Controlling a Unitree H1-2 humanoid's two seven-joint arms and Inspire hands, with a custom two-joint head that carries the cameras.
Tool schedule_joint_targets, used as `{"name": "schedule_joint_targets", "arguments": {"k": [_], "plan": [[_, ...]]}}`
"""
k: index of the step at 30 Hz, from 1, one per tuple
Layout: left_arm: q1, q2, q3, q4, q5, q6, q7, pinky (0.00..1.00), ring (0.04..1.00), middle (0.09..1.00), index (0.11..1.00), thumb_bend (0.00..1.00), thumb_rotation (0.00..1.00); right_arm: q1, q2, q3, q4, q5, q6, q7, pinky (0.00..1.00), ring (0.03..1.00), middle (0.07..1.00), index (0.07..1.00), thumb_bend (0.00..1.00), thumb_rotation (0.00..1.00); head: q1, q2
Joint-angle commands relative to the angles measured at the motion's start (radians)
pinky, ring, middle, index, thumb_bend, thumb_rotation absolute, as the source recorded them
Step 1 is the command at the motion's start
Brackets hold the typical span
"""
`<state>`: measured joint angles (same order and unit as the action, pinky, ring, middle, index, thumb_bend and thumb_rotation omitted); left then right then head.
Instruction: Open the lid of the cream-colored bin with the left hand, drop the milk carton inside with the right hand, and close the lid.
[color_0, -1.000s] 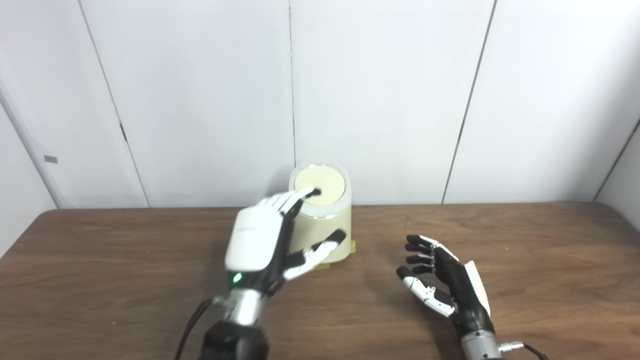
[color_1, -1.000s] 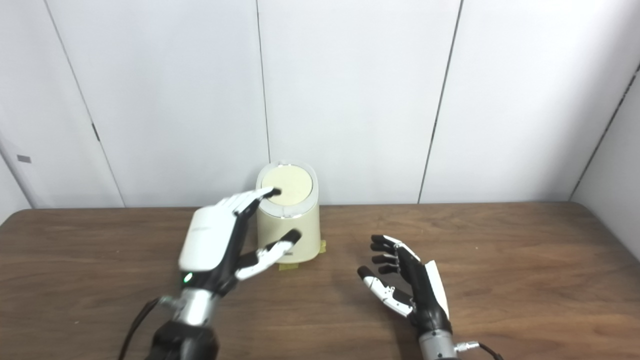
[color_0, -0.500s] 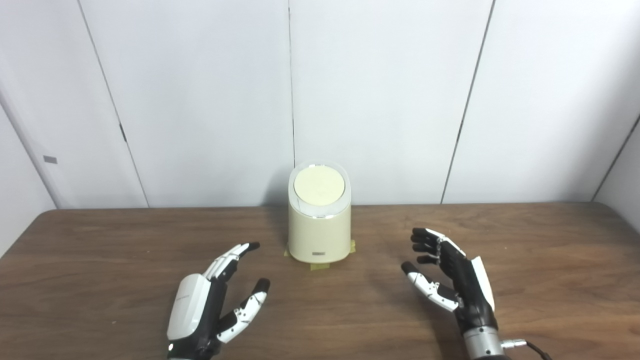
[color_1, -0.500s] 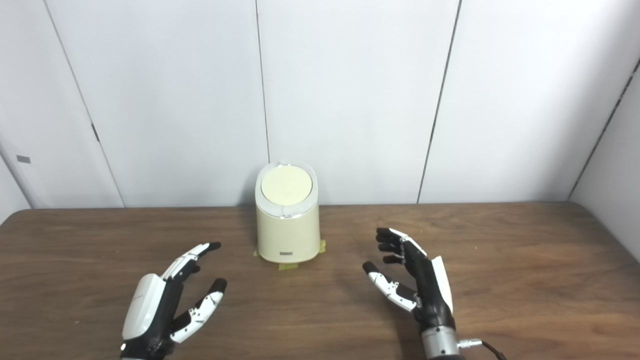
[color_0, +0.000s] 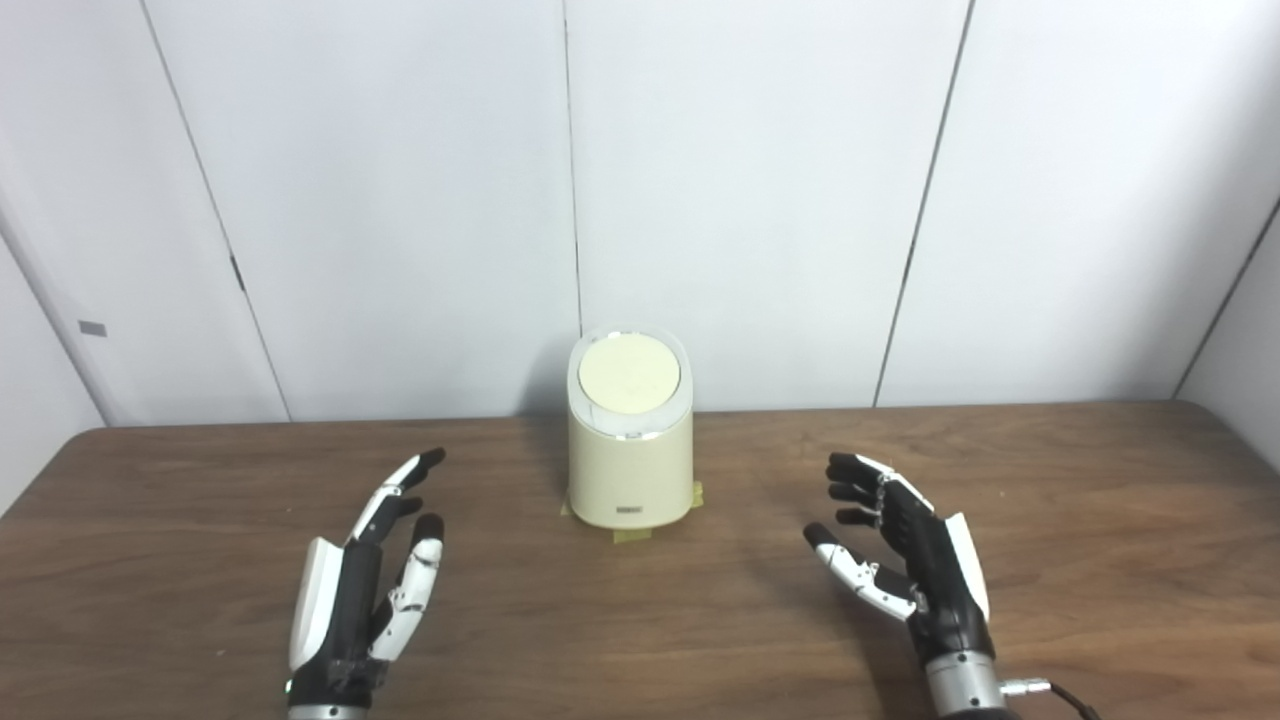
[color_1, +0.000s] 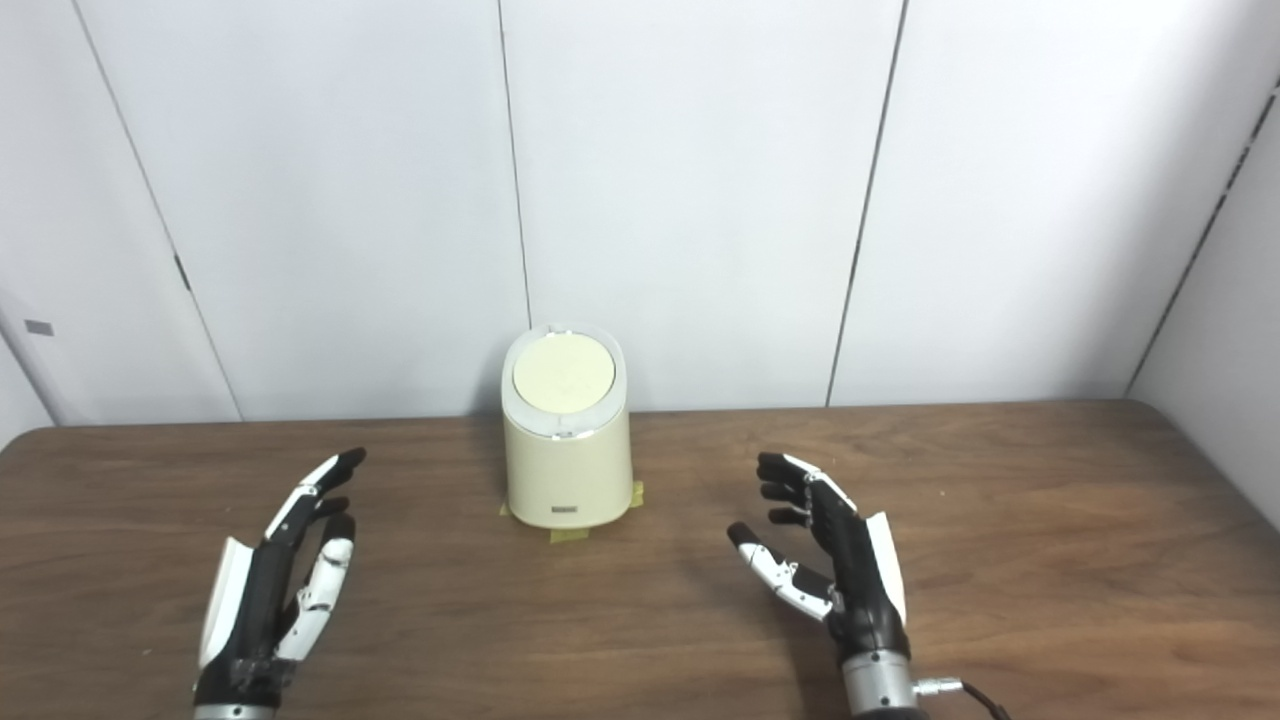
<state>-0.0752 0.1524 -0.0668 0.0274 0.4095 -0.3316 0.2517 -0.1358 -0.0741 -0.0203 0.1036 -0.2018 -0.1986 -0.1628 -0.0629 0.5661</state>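
Cream-colored bin (color_0: 630, 470), upright at the far middle of the wooden bench (color_0: 1100, 520), round lid (color_0: 629, 372) shut, yellow tape tabs (color_0: 630, 536) showing at its base. Left robot hand (color_0: 365, 590), fingers spread and holding nothing, lies near the front left, well apart from the bin. Right robot hand (color_0: 905, 560), fingers loosely curled and empty, sits at the front right, palm turned toward the bin.

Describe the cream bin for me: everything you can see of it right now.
The cream bin is a small, smooth, plastic-looking canister, rounded and upright, near the table's back edge, centred by the wall. Its round lid is shut, ringed by a paler rim. A small dark label sits low on the front; yellowish tape shows at the base. Neither robot hand touches it.
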Motion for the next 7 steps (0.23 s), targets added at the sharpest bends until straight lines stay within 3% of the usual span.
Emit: {"name": "schedule_joint_targets", "arguments": {"k": [1, 7], "plan": [[0.032, -0.011, -0.002, 0.088, 0.039, -0.035, 0.034, 0.79, 0.872, 0.880, 0.860, 0.24, 0.83, 0.012, 0.004, -0.005, -0.006, 0.007, -0.020, -0.004, 0.66, 0.741, 0.758, 0.745, 0.24, 0.22, 0.002, -0.002], [0.027, -0.011, -0.005, 0.097, 0.045, -0.022, 0.037, 0.78, 0.864, 0.872, 0.849, 0.21, 0.74, 0.008, 0.005, 0.000, 0.011, 0.001, -0.031, -0.004, 0.66, 0.740, 0.758, 0.747, 0.24, 0.25, -0.004, -0.009]]}}
